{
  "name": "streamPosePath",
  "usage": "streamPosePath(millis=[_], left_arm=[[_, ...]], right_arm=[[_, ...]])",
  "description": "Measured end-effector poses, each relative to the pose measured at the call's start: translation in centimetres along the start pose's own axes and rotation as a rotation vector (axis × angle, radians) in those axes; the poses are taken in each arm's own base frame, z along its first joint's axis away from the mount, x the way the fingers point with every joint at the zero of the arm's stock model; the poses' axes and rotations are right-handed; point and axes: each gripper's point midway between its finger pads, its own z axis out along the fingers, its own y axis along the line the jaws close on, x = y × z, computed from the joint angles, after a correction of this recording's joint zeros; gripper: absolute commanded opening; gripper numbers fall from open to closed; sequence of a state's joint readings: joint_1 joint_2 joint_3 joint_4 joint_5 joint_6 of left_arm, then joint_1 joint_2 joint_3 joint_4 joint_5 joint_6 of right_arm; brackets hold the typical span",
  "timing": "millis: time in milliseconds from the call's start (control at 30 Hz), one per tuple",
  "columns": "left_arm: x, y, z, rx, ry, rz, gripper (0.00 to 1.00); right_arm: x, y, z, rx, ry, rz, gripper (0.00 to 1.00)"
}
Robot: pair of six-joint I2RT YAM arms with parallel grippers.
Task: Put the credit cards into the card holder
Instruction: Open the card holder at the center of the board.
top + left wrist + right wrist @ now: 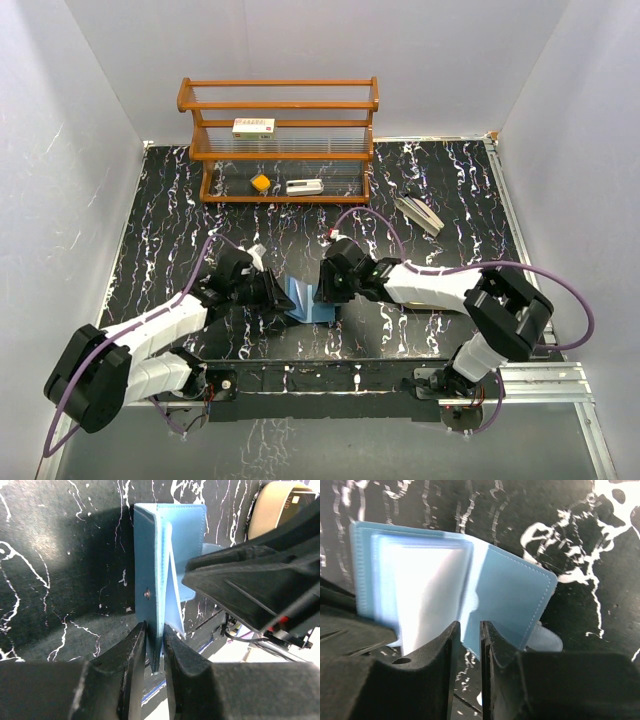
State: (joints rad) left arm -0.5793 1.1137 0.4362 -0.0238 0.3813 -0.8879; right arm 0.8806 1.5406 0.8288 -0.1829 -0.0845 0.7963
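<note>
Two robot arms reach inward, their grippers almost meeting in the middle.
The left arm (165, 322) stretches low toward the right and the right arm (430, 283) low toward the left, both wrists angled downward. The left gripper (154, 630) has its fingers pinched on one edge of the card holder (175, 535). The right gripper (470, 627) shows only a thin slit between its fingers; whether it grips anything is unclear.

The top external camera looks down from above and behind the arm bases, taking in the whole table (450, 180). The wrist cameras sit very close, sighting along the left gripper (155, 630) and the right gripper (470, 626) from opposite sides. All three views share the card holder (312, 300).
</note>
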Motion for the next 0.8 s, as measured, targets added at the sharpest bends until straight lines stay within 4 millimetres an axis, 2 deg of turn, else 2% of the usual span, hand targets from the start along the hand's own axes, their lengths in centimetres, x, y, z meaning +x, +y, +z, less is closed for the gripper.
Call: streamPosePath(millis=[133,233,300,367,400,467,567,667,800], left_arm=[[0.8,-0.1,0.3,0.047,0.017,-0.030,0.10],[0.9,-0.3,0.4,0.070,0.019,-0.036,0.07],[0.9,-0.5,0.5,0.092,0.017,-0.031,0.10],[0.9,-0.9,0.5,0.112,0.015,-0.026,0.21],[0.8,-1.0,0.4,0.122,0.014,-0.023,0.23],[0.8,-1.4,0.4,0.140,0.015,-0.017,0.24],[0.7,-1.9,0.3,0.162,0.009,-0.006,0.17],[0.6,-2.0,0.2,0.175,-0.001,0.002,0.00],[0.8,-1.7,0.2,0.182,-0.007,0.006,0.00]], right_arm=[[1.1,-1.5,0.7,0.037,0.023,-0.011,0.19],[1.1,-1.7,0.8,0.041,0.019,-0.022,0.19],[1.0,-1.8,0.9,0.041,0.012,-0.030,0.18],[0.9,-1.8,1.1,0.041,0.008,-0.033,0.17],[1.0,-2.0,1.2,0.044,0.008,-0.033,0.17],[1.2,-2.3,1.5,0.054,0.013,-0.033,0.17],[1.1,-2.3,1.6,0.052,0.009,-0.033,0.16],[1.1,-2.4,1.7,0.051,0.004,-0.033,0.16],[1.1,-2.4,1.8,0.045,-0.001,-0.033,0.16]])
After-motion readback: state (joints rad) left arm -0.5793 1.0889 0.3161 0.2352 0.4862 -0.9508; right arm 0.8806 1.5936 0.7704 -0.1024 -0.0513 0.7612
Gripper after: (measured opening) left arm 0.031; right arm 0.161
